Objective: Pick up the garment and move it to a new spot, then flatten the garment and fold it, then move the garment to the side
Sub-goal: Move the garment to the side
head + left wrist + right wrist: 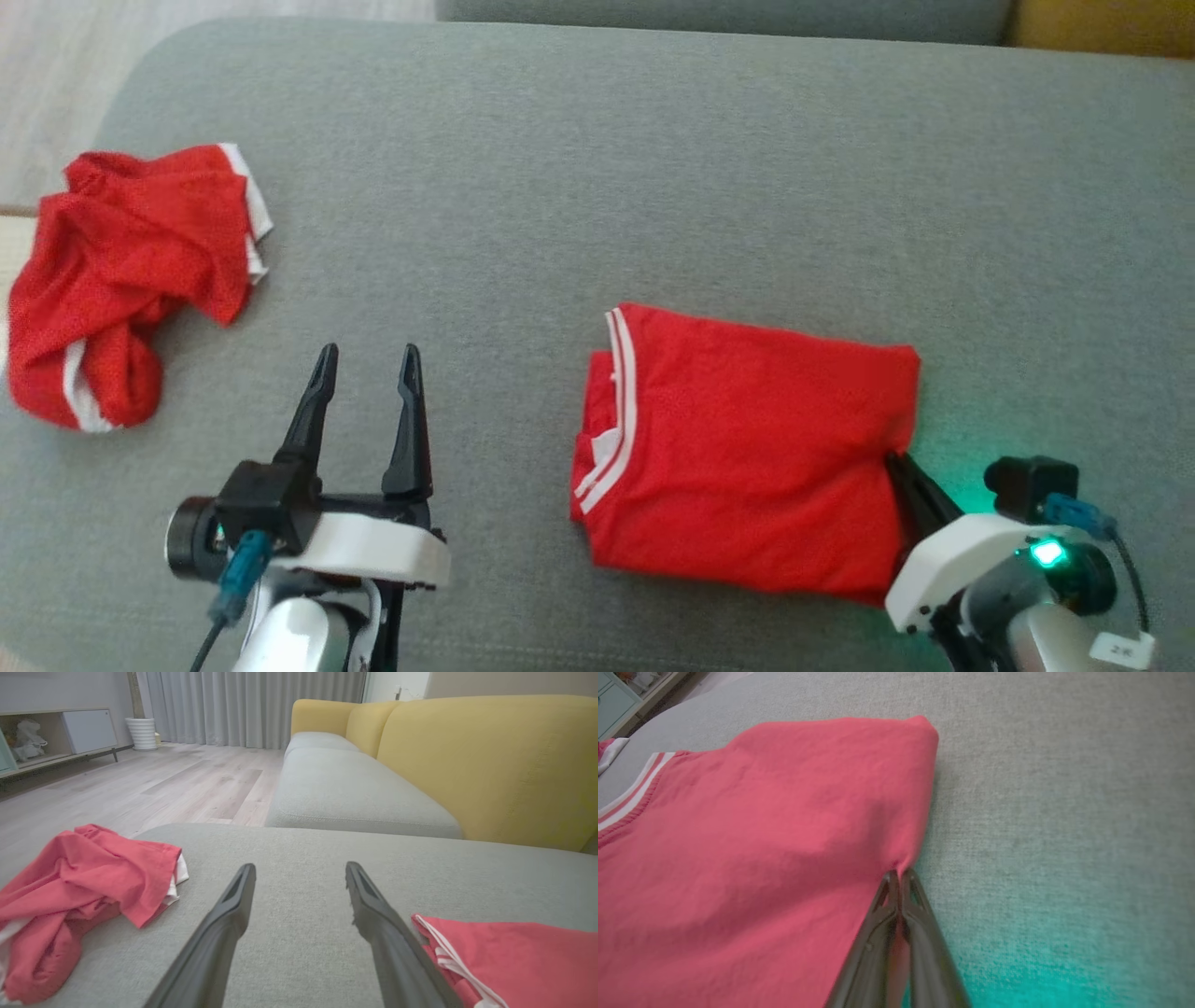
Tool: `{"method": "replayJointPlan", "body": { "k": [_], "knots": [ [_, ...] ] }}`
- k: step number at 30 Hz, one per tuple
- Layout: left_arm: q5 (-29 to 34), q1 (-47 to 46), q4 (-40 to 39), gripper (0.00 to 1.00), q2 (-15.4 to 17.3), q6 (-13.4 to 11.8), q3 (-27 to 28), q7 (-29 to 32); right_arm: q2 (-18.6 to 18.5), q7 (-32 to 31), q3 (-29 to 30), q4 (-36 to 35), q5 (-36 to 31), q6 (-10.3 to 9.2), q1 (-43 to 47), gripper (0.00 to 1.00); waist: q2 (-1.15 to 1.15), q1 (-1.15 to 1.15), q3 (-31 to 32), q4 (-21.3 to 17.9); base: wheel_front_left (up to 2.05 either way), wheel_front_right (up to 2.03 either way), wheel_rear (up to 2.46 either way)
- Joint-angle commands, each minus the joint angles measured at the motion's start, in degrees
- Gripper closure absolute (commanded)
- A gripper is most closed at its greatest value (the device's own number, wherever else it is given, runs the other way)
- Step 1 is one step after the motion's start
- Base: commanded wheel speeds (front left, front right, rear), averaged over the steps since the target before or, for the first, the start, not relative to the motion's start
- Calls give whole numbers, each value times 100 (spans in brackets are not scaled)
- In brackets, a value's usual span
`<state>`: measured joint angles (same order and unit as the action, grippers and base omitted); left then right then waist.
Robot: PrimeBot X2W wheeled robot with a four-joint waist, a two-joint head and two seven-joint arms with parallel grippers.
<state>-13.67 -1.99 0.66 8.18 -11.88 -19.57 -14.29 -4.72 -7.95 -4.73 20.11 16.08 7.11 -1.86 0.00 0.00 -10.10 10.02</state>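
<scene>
The garment (747, 448), red with white stripes, lies folded into a rectangle on the grey cushion (597, 187), right of centre. In the right wrist view the red garment (761, 849) spreads to the left, and my right gripper (900, 873) is shut on its right edge, pinching cloth between the fingers. From the head view the right gripper (898, 459) sits at the fold's lower right corner. My left gripper (369, 359) stands open over bare cushion left of the garment, nothing between its fingers (233, 905).
A second red garment (121, 280) lies crumpled at the cushion's left edge, also the crumpled garment (79, 896) left of my left fingers. A yellow sofa back (490, 765) and wooden floor (163, 779) lie beyond the cushion.
</scene>
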Motion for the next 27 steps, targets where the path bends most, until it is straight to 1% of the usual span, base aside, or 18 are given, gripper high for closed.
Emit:
{"method": "replayJointPlan", "body": {
  "k": [1,6,12,16,20,23,27],
  "knots": [
    [77,-295,-208,0,8,19,231,-69,-37,-81,-265,8,42,37,-40,100,0,0,-17,-133,0,0,0],
    [145,-311,-274,0,11,45,281,-70,-133,29,-452,-129,79,37,-156,100,0,0,-50,-466,0,0,0],
    [186,-314,-343,0,34,100,332,-70,-419,55,-486,-238,41,37,-495,100,0,0,-125,-1101,0,0,0],
    [217,-357,-353,0,30,145,303,-70,-666,80,-284,-226,41,37,-868,100,0,0,-189,-1553,0,0,0],
    [270,-498,-371,0,33,208,218,-71,-951,104,-29,-104,51,37,-1483,100,0,0,-330,-1937,0,0,0],
    [308,-659,-363,0,48,305,114,-62,-1197,140,177,105,75,37,-2042,100,0,0,-479,-2126,0,0,0],
    [373,-891,-334,0,86,415,0,-31,-1534,244,500,512,160,37,-2777,100,0,0,-705,-2222,0,0,0]
  ]
}}
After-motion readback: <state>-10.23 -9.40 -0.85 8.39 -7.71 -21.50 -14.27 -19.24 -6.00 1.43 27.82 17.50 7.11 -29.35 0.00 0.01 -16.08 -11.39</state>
